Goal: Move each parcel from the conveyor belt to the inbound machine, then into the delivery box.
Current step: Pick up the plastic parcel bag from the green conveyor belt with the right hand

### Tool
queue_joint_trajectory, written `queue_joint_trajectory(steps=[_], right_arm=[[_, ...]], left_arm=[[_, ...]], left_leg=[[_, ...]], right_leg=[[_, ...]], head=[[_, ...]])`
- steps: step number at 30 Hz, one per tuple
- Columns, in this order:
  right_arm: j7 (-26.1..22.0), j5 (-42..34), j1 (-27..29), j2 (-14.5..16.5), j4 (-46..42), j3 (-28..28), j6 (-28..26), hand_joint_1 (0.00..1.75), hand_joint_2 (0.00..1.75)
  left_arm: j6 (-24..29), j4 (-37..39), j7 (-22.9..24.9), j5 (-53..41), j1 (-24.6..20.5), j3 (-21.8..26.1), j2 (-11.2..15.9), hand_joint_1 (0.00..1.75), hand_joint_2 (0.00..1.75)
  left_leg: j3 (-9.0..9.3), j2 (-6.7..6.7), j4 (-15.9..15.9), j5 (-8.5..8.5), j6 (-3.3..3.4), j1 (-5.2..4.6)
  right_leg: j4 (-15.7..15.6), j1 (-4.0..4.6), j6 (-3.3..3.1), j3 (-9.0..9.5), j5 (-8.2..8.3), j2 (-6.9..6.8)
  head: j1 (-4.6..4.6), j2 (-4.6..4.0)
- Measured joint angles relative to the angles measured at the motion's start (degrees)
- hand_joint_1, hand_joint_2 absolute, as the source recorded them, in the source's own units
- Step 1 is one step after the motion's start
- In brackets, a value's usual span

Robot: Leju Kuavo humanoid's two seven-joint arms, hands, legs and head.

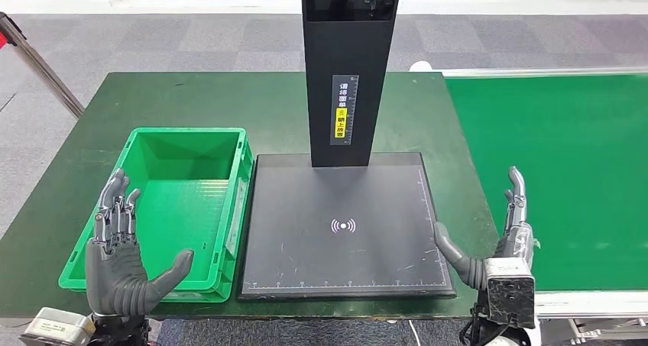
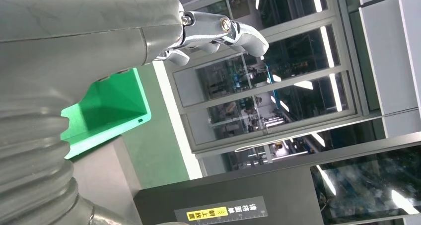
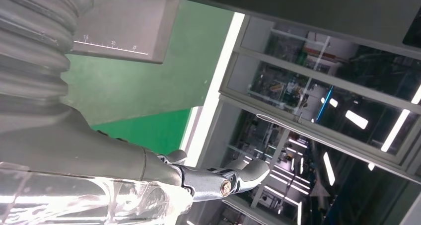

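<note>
The green conveyor belt (image 1: 565,178) runs along the right side and carries no parcel in the head view. The inbound machine is a black flat platform (image 1: 344,231) with a black upright column (image 1: 350,71); nothing lies on the platform. Left of it stands the green delivery box (image 1: 153,208), with nothing inside. My left hand (image 1: 118,254) is raised at the box's near left corner, fingers straight and apart, holding nothing. My right hand (image 1: 497,247) is raised between the platform's right edge and the belt, fingers also spread and holding nothing.
A dark green table (image 1: 229,101) carries the box and the machine. A metal pole (image 1: 38,63) slants at the far left. Grey carpet floor lies beyond the table. Glass partitions (image 2: 278,86) show in the wrist views.
</note>
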Motion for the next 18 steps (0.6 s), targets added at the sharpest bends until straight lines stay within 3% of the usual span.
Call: queue_joint_trajectory(steps=[14, 18], right_arm=[[-0.33, 0.21, 0.12, 0.0, -2.52, 0.24, -1.67, 0.0, 1.75], [-2.37, -1.22, 1.24, 0.01, -4.57, 0.19, -3.77, 0.0, 1.75]], left_arm=[[0.64, -0.26, -0.92, 1.13, -0.6, 0.0, 0.0, 0.0, 1.75], [0.54, -0.21, -1.0, 1.3, -1.09, -0.02, -0.15, 0.0, 1.75]], left_leg=[[0.01, 0.01, 0.0, 0.0, 0.0, 0.0], [0.03, 0.0, 0.0, 0.0, 0.0, 0.0]], right_leg=[[0.0, 0.0, 0.0, -0.02, 0.0, 0.01], [-0.01, 0.0, 0.0, -0.05, 0.0, 0.0]], head=[[-0.01, 0.0], [0.0, 0.0]])
